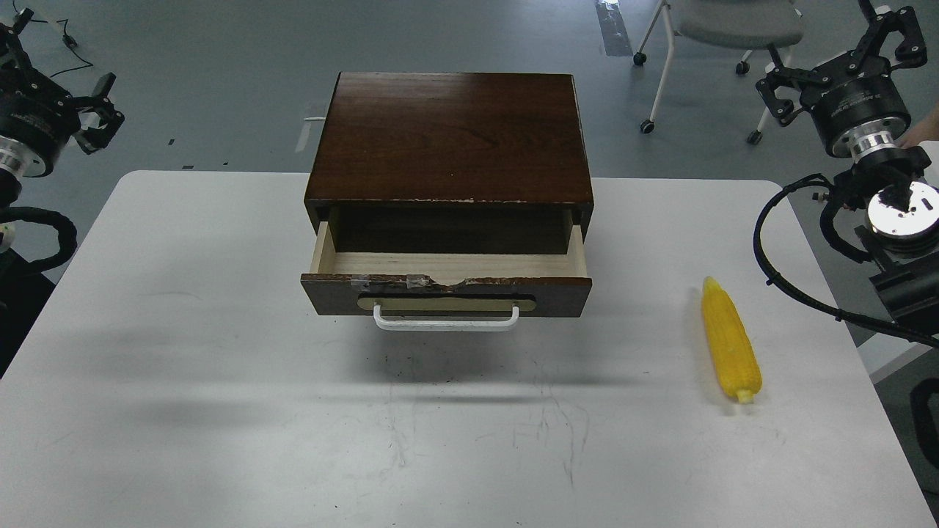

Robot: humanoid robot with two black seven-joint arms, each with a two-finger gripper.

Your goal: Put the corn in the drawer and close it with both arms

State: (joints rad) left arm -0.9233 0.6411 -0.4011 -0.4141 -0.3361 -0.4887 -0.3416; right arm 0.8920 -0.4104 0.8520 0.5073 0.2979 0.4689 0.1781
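Note:
The corn (pixel 730 341), a bright yellow cob, lies on the white table (pixel 183 352) right of the cabinet, its tip pointing away from me and its pale stub towards me. The drawer (pixel 447 275) is pulled out of the dark wooden cabinet (pixel 449 136); its pale wood inside holds nothing, and its white handle (pixel 446 321) faces me. My left gripper (pixel 62 73) hangs open above the table's far left corner. My right gripper (pixel 836 66) hangs open beyond the far right corner, well behind the corn. Neither holds anything.
A wheeled office chair (pixel 722 29) stands on the grey floor behind the cabinet at the right. Black cables (pixel 777 279) loop from my right arm over the table's right edge, close to the corn.

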